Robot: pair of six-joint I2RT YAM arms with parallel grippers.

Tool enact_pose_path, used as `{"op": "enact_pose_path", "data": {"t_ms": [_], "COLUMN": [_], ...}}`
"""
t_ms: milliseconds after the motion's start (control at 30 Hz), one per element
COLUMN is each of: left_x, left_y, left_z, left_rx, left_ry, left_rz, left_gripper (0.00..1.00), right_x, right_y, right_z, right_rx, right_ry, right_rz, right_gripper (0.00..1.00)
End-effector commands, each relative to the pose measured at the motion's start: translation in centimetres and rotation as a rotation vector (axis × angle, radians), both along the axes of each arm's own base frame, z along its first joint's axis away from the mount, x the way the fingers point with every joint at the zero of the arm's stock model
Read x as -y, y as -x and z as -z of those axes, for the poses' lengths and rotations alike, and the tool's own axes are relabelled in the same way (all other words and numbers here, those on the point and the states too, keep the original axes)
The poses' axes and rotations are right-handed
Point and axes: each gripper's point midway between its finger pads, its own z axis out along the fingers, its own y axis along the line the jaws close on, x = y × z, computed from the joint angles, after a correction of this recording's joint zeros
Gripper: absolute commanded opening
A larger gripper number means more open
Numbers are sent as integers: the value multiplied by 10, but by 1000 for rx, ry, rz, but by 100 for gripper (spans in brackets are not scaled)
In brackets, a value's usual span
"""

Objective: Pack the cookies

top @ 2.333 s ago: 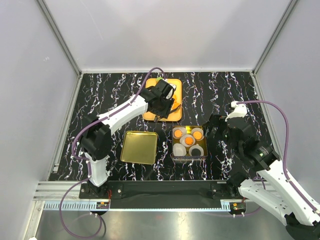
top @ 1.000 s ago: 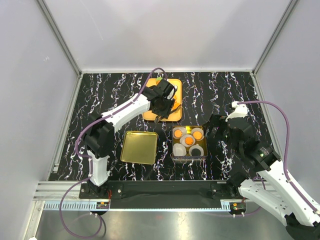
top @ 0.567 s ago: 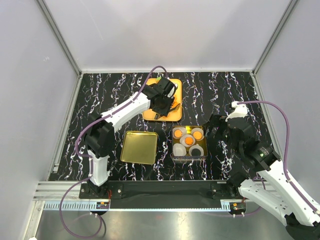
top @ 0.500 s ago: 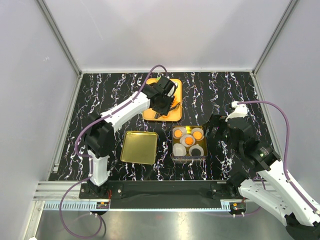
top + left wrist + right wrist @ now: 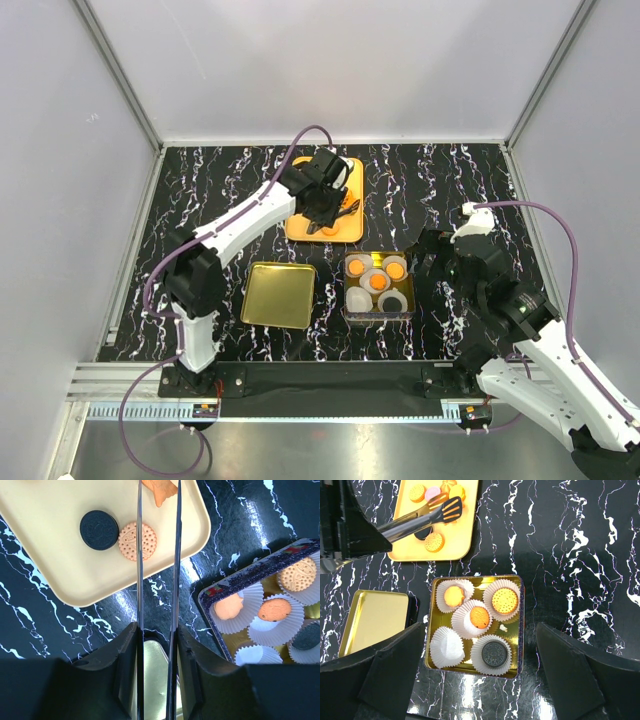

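Cookies lie on the orange tray (image 5: pixel 300 232): a black one (image 5: pixel 99 529), a pale orange one (image 5: pixel 137 541), and more orange (image 5: pixel 417 492) and pink (image 5: pixel 433 493) ones at the far end. My left gripper (image 5: pixel 322 195) (image 5: pixel 156 630) is shut on metal tongs (image 5: pixel 420 517), whose blades (image 5: pixel 139 555) stand slightly apart above the tray. The tin (image 5: pixel 520 625) holds paper cups: three with orange cookies (image 5: pixel 479 616), one with a black cookie (image 5: pixel 493 653), one empty (image 5: pixel 446 647). My right gripper (image 5: pixel 480 625) (image 5: pixel 440 262) is open and empty, high above the tin.
The gold tin lid (image 5: pixel 279 294) lies flat left of the tin, near the front. The table is black marble pattern (image 5: pixel 470 190), closed in by grey walls on three sides. A small crumb (image 5: pixel 503 628) sits in the tin.
My left gripper has shifted a little toward the far side of the tray with the tongs. The right arm has not moved.
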Motion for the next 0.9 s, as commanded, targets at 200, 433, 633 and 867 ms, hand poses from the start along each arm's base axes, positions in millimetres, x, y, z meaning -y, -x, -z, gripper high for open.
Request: {"op": "enact_pose_path", "data": {"t_ms": [200,433,633,867], "left_x": [-2,-9,-10,-15], "left_y": [5,35,82,143], "left_z": [-55,-77,-78,-73], "left_rx": [96,102,81,43], "left_ry": [99,135,109,100], "left_rz": [18,54,120,182], "left_gripper": [34,34,34,34], "right_x": [-4,-5,-7,-9], "right_y": [-4,-6,-8,-11], "right_z": [-5,-4,-5,-4], "right_rx": [23,18,18,16], "right_ry": [-20,-17,-15,-15], "right_rz": [1,0,-1,-4], "right_gripper": [100,100,100,100]}}
